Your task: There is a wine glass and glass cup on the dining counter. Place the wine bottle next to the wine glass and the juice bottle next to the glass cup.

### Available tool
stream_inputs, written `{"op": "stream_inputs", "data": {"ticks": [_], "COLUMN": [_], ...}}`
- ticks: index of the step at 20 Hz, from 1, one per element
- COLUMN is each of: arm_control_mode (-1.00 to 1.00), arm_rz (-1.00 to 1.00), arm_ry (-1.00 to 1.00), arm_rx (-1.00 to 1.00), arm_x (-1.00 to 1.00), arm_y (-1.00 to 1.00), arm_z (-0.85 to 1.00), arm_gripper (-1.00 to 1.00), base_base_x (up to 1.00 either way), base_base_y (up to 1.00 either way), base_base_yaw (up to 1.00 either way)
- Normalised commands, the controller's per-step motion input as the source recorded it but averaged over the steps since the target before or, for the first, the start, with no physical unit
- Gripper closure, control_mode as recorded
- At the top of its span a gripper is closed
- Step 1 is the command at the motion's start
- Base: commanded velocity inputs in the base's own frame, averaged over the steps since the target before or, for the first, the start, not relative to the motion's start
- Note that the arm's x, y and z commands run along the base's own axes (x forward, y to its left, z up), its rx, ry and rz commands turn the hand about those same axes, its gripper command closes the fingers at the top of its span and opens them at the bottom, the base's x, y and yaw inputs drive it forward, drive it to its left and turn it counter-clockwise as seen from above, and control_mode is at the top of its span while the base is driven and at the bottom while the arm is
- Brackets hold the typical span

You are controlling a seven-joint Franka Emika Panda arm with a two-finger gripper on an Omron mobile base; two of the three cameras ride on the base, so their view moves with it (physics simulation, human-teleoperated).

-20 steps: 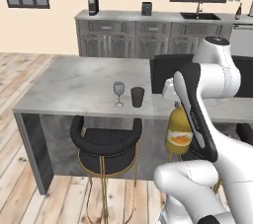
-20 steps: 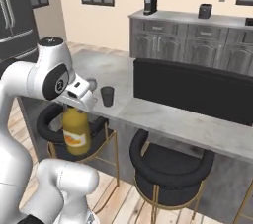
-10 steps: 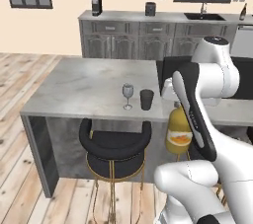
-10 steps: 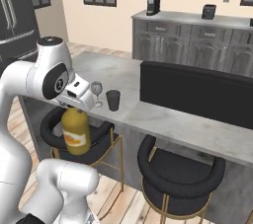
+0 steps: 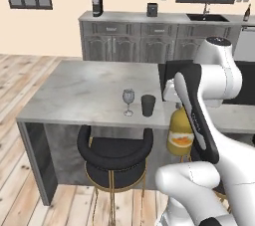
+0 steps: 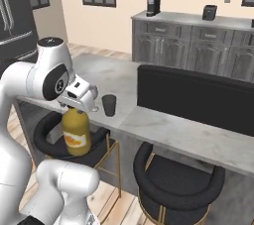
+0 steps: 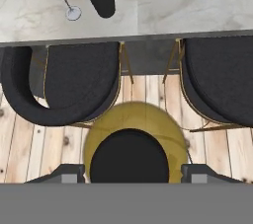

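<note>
Below my gripper [image 7: 131, 172] hung juice bottle [image 5: 180, 131], neck clamped between fingers [image 7: 66, 172], dark cap facing up at hand camera. Bottle was off tabletop [image 5: 89, 88], in air just short of its near edge, above wood floor [image 7: 148, 92] between two black stools [image 7: 64, 82]. Ahead of gripper and slightly left on tabletop stood glass cup [image 5: 148, 105], with wine glass [image 5: 129, 101] just beside cup, farther left, apart from it.
</note>
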Motion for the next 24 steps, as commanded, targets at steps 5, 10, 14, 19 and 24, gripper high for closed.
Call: {"op": "stream_inputs", "data": {"ticks": [5, 10, 14, 19, 24], "arm_control_mode": [1.00, 1.00, 1.00, 1.00, -1.00], "arm_rz": [0.00, 0.00, 0.00, 0.00, 0.00], "arm_ry": [0.00, 0.00, 0.00, 0.00, 0.00], "arm_rx": [0.00, 0.00, 0.00, 0.00, 0.01], "arm_x": [0.00, 0.00, 0.00, 0.00, 0.11], "arm_y": [0.00, 0.00, 0.00, 0.00, -0.06], "arm_z": [0.00, 0.00, 0.00, 0.00, 0.00], "arm_gripper": [1.00, 1.00, 1.00, 1.00, 1.00], "base_base_x": [0.33, 0.45, 0.18, 0.00, 0.09], "base_base_y": [-0.02, -0.04, -0.08, -0.03, -0.05], "base_base_yaw": [0.00, 0.00, 0.00, 0.00, 0.00]}}
